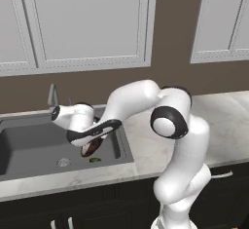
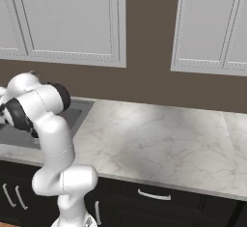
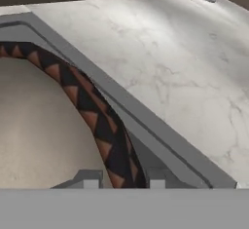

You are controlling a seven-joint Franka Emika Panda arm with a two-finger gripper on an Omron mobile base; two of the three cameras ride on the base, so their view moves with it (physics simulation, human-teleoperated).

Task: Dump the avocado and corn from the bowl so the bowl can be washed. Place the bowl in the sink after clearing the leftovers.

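Marble counter (image 3: 185, 72) runs pale under my wrist camera, with the grey lip of the sink (image 3: 146, 125) cutting across it at a slant. Nearest to me is the bowl (image 3: 44, 125): its beige inside takes up the left of the hand view, and its dark rim with orange triangles passes right between my fingertips (image 3: 86, 180), one inside the wall and one outside. So my gripper (image 1: 92, 143) looks closed on the rim, pinching it with very little gap.

From the left base camera I see the bowl (image 1: 91, 147) hanging tilted below my hand, over the right part of the sink (image 1: 29, 147), with its open side turned downward and to the side. A small green piece (image 1: 95, 160), perhaps avocado, lies on the basin floor just under it. I see no corn.

Judging from this, the dumping is mostly done. The bowl sits directly under my gripper, above the basin, so lowering it should be enough. Further back stand the faucet (image 1: 52, 95) and the white cabinets (image 1: 82, 23).
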